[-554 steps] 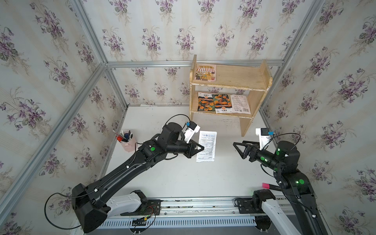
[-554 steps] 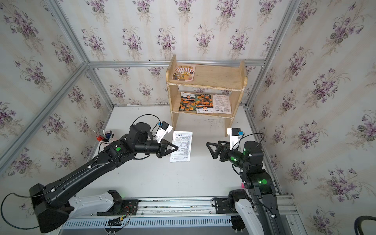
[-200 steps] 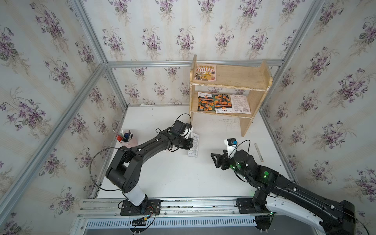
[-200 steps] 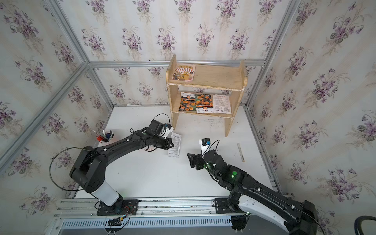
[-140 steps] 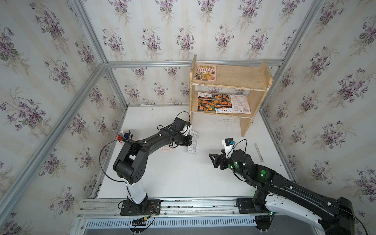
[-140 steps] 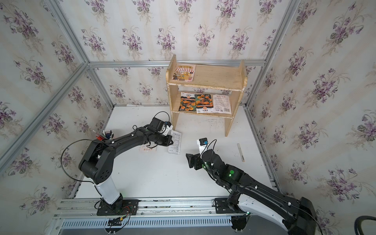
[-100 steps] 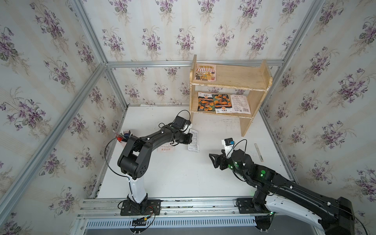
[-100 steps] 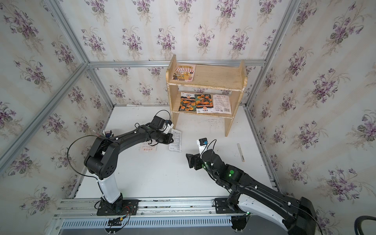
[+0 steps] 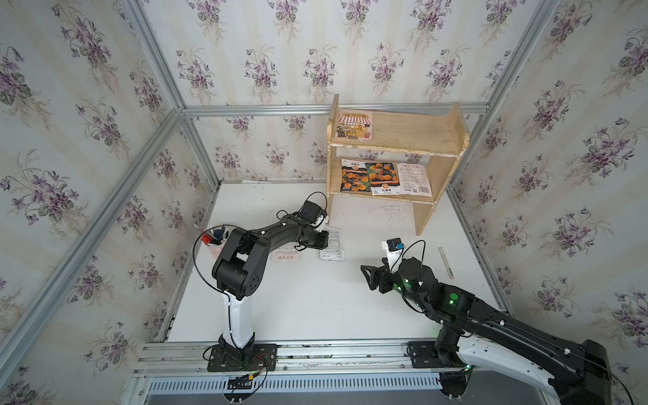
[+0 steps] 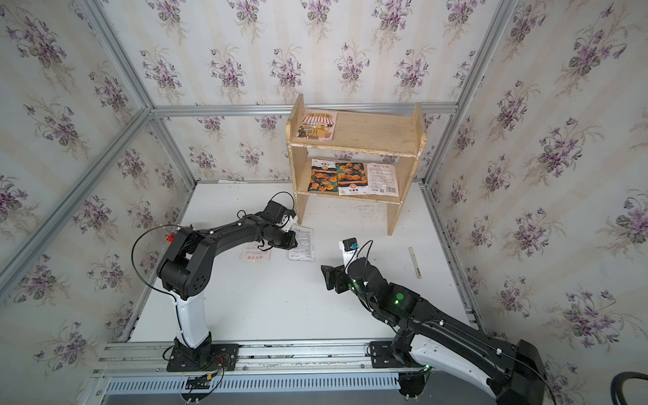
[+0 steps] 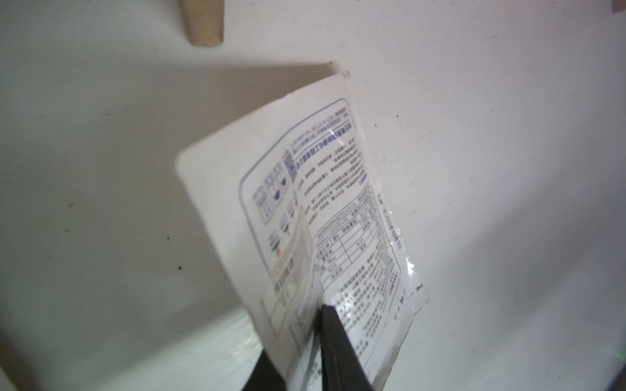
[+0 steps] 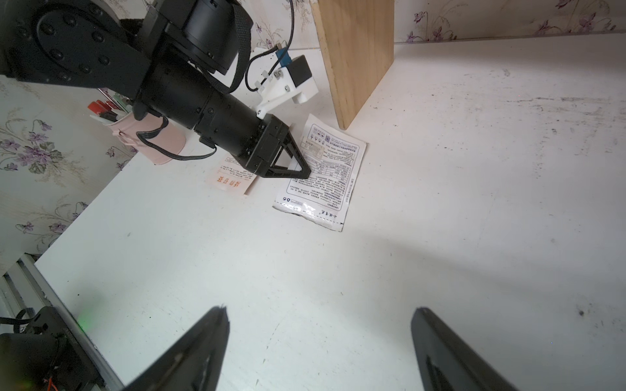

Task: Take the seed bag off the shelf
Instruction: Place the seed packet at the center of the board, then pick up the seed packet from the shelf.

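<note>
On worktop (image 9: pixel 315 298): seed bag (image 9: pixel 332 243) beside left foot of shelf (image 9: pixel 403 138). Left hand (image 12: pixel 305 174): jaws narrow, astride bag edge; clamped or not, cannot tell. Right hand (image 12: pixel 320 311) wide open, empty.

On the seed bag (image 11: pixel 305 203) the print is too blurred for us to read, and the picture's edge leaves only 1 leg of the shelf (image 11: pixel 202 23). We cannot tell whether the left hand (image 12: pixel 304 173) grips the bag. Its arm hides part of a card (image 9: pixel 289 255).
</note>
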Controlling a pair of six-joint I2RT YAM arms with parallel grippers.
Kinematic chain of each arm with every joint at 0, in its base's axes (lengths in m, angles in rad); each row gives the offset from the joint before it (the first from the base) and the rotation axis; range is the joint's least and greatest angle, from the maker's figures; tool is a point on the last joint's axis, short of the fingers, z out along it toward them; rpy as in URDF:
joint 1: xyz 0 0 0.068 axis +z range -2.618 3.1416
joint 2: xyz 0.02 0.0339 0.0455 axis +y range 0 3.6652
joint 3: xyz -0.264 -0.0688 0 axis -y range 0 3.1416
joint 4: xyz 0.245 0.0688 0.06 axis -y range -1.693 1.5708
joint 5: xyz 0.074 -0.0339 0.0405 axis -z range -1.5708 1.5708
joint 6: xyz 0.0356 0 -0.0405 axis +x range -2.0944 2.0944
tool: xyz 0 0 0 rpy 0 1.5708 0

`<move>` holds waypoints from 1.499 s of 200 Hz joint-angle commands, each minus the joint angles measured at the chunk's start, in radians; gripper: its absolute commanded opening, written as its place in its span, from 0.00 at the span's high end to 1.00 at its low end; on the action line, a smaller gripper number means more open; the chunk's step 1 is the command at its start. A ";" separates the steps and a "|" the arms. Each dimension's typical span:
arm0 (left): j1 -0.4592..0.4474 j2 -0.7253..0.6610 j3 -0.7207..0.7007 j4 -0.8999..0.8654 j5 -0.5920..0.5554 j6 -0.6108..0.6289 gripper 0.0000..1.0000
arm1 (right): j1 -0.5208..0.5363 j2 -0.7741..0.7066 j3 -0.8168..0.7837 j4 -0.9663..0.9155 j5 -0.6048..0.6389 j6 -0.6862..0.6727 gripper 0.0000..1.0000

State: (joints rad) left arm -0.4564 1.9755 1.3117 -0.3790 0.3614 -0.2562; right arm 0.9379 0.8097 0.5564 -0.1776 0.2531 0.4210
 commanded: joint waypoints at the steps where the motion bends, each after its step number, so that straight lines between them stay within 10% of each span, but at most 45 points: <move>1: 0.005 0.013 0.019 -0.011 -0.031 0.021 0.75 | 0.002 -0.003 -0.003 0.013 0.018 -0.008 0.11; 35: 0.010 0.021 0.039 -0.040 -0.044 0.028 0.64 | 0.002 0.003 0.006 -0.006 0.039 -0.023 0.11; 113: 0.010 -0.031 0.072 -0.116 -0.067 0.041 0.00 | 0.002 0.027 0.055 -0.008 0.056 -0.045 0.07; 300: 0.012 -0.609 -0.126 -0.163 -0.055 0.009 0.00 | -0.035 0.129 0.289 -0.014 0.154 -0.152 0.00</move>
State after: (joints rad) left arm -0.4454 1.4544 1.2182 -0.5423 0.3042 -0.2371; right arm 0.9180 0.9302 0.7933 -0.1883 0.3790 0.3222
